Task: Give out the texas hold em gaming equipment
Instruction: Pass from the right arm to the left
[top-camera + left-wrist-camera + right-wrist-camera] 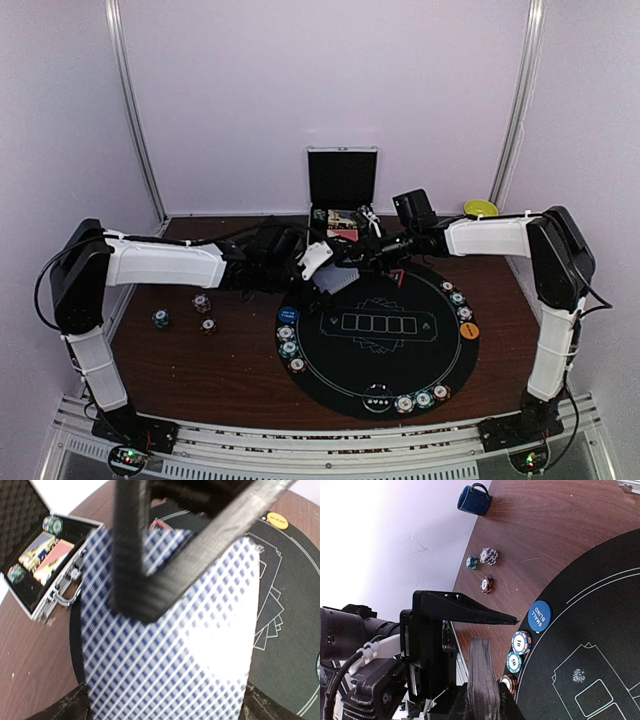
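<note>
A deck of playing cards [165, 645] with blue-checked backs fills the left wrist view. In the right wrist view the same deck [484, 670] shows edge-on, and my right gripper [485, 692] is shut on it. My left gripper [165, 712] is open, its fingers wide apart on either side of the deck. Both grippers meet above the back of the black poker mat [390, 345], left gripper [312, 258] beside right gripper [347, 258]. Striped chips [288, 345] and a blue small-blind button [539, 616] lie on the mat's left rim. More chips [458, 298] and an orange button [470, 330] lie on its right rim.
The silver case [342, 180] stands open at the back, with chips and card boxes inside [45, 565]. Three small stacks of chips [201, 302] stand on the wood left of the mat. A dark blue mug [474, 500] stands near the left wall. More chips [420, 400] sit on the mat's front rim.
</note>
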Robot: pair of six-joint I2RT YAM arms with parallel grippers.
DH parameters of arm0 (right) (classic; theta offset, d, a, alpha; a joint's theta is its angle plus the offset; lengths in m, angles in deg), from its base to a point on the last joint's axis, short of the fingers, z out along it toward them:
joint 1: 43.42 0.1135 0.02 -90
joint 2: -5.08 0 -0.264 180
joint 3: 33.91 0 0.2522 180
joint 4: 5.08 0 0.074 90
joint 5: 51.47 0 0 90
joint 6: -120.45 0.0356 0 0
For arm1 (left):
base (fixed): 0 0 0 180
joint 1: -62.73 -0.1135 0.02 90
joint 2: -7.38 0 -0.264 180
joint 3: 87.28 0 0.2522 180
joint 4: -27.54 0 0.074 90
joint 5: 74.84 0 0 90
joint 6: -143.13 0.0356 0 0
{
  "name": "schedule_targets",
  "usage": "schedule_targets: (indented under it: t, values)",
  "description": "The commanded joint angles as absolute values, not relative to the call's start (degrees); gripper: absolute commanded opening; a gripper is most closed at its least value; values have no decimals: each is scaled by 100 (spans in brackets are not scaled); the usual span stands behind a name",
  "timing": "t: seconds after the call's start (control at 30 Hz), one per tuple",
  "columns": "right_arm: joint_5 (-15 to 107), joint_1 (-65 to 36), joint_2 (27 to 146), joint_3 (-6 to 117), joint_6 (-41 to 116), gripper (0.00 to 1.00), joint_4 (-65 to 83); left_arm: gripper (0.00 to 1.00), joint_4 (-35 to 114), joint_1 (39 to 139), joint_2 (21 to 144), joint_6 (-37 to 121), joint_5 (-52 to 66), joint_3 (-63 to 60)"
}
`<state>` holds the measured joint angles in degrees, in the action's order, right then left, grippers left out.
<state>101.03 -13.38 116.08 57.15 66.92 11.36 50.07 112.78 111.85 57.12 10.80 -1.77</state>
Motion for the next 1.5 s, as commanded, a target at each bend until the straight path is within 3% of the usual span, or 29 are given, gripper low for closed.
schedule_targets:
  t: [0.0, 0.53, 1.1, 1.47]
  values:
    - [10000, -1319, 11371, 5473, 7127, 0, 584, 98, 3659, 11318, 11041, 5973, 923, -502]
    - [9841, -1166, 11468, 4862, 7930, 0, -471, 98, 1963, 11310, 10818, 5542, -5, -1488]
    - [9938, -1102, 11315, 4545, 8446, 0, -1088, 98, 1913, 11230, 11121, 5437, 69, -1475]
    - [9988, -1029, 11241, 4572, 8369, 0, -984, 98, 2160, 11015, 11384, 5495, -499, -1270]
